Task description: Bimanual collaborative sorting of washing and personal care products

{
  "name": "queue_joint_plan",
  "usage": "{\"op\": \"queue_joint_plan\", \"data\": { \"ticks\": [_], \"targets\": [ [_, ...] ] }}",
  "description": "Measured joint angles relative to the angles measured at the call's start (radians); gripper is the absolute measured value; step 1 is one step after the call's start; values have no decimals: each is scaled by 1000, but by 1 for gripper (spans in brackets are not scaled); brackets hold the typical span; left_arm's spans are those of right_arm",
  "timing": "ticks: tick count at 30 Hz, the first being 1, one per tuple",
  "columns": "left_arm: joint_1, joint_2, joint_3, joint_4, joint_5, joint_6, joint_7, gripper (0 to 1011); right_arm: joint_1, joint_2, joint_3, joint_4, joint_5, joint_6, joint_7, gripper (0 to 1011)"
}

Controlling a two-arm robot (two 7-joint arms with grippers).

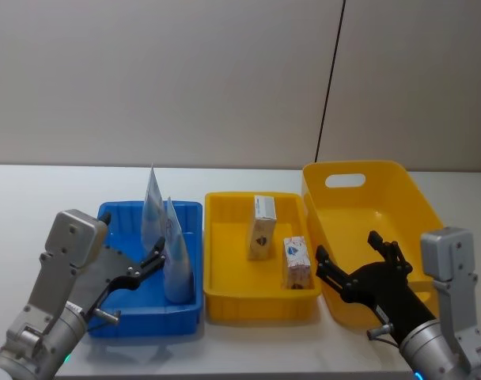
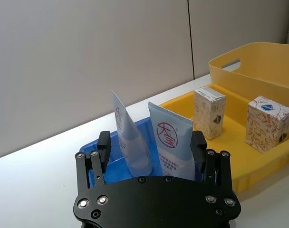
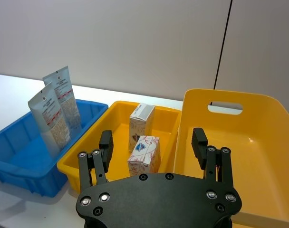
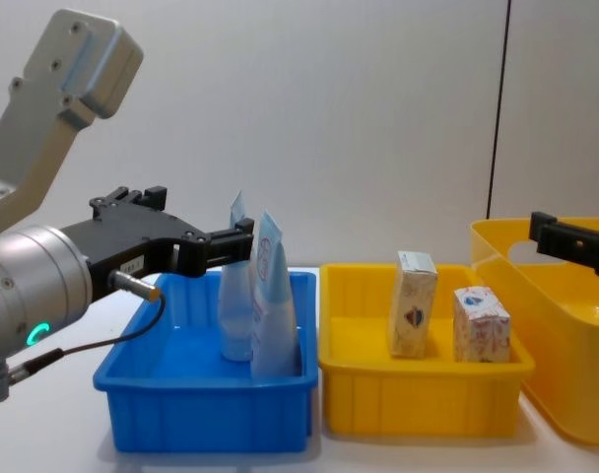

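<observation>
Two pale-blue tubes [image 1: 152, 210] [image 1: 176, 261] stand upright, crimped ends up, at the right end of the blue bin [image 1: 145, 324]. My left gripper [image 1: 149, 265] hovers open over that bin, its fingertips just left of the nearer tube [image 2: 170, 147] and holding nothing. Two small white cartons [image 1: 263, 228] [image 1: 297, 261] stand in the small yellow bin [image 1: 256, 305]. My right gripper [image 1: 347, 257] is open and empty above the near left part of the large yellow basket [image 1: 414, 206], close to the nearer carton [image 3: 144, 154].
The three containers stand side by side on a white table [image 1: 51, 190], blue on the left, yellow bin in the middle, handled yellow basket on the right. A grey wall runs behind. Bare table lies to the left and in front.
</observation>
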Motion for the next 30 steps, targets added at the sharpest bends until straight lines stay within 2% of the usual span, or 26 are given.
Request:
{"op": "queue_joint_plan", "data": {
  "ticks": [30],
  "targets": [
    [0,0,0,0,0,0,0,1001,0,0,0,0,0,0,0,1003]
  ]
}}
